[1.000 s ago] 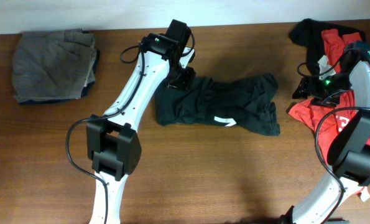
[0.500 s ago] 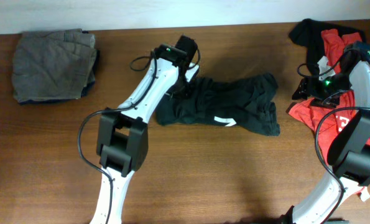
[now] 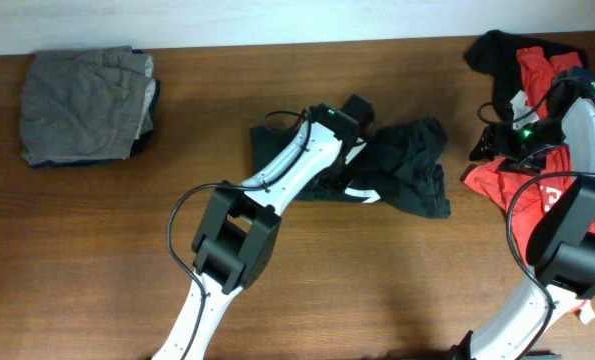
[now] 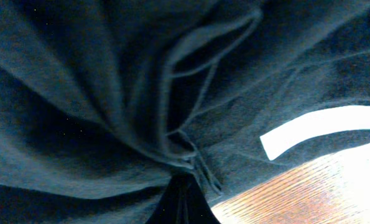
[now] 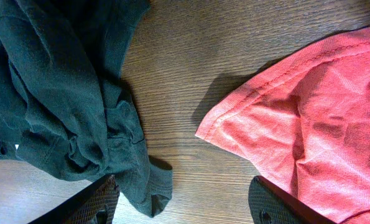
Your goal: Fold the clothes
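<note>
The black T-shirt (image 3: 407, 175) lies crumpled in the middle of the table, with a white print strip (image 4: 321, 127) showing on it. My left gripper (image 3: 360, 125) is over the shirt's lower middle and is shut on a bunched fold of its black cloth (image 4: 181, 180), which fills the left wrist view. My right gripper (image 5: 185, 205) stands open over bare wood, with nothing between its fingers. To its left lies the black T-shirt's right edge (image 5: 60, 93). To its right lies a red T-shirt (image 5: 309, 112). In the overhead view the right gripper (image 3: 482, 142) hangs between the two garments.
A heap of red and black clothes (image 3: 532, 70) lies at the back right, under and around the right arm. A folded grey stack (image 3: 87, 105) sits at the back left. The table's back edge meets a white wall (image 3: 277, 15).
My left gripper has shut on the black T-shirt near its left end and moved right across it, drawing cloth along. The right arm has not moved.
</note>
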`<state>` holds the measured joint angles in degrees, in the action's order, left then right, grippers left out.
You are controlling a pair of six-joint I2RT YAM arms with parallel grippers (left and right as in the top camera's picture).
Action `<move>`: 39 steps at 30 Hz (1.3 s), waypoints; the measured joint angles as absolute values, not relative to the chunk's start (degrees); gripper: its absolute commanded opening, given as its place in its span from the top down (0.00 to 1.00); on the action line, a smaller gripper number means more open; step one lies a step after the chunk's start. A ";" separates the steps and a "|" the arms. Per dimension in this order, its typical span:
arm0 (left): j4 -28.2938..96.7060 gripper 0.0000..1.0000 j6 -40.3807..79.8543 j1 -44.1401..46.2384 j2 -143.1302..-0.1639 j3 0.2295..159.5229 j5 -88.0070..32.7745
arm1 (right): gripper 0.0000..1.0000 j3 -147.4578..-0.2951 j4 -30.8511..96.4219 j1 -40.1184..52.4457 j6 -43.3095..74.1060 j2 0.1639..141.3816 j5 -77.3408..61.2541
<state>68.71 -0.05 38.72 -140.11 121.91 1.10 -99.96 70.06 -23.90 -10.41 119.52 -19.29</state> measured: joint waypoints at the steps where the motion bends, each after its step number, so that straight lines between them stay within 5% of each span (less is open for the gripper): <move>1: 68.71 0.98 -0.05 39.00 -140.11 121.91 1.56 | 0.28 -99.96 70.06 -23.90 -10.37 119.52 -19.29; 13: 78.11 0.99 0.01 36.29 -140.38 131.37 2.22 | 0.27 -99.96 68.34 -22.59 -10.35 119.52 -21.21; 16: 80.86 0.98 0.01 34.74 -140.38 137.78 2.22 | 0.22 -99.96 67.00 -20.03 -10.15 119.55 -21.71; 18: 82.39 0.96 0.01 33.85 -140.38 141.58 2.24 | 0.01 -99.96 66.46 -17.93 -10.04 119.57 -22.00; 29: 87.90 0.92 0.01 29.85 -140.38 149.97 5.23 | 0.00 -99.96 63.96 -12.01 -7.42 124.55 -21.91; 39: 88.53 0.89 0.03 20.71 -140.38 149.97 8.54 | 0.15 -98.89 60.77 -10.39 -6.96 125.75 -21.87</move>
<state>88.53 0.03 20.71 -140.38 149.97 8.54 -98.89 60.77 -10.39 -6.96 125.75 -21.87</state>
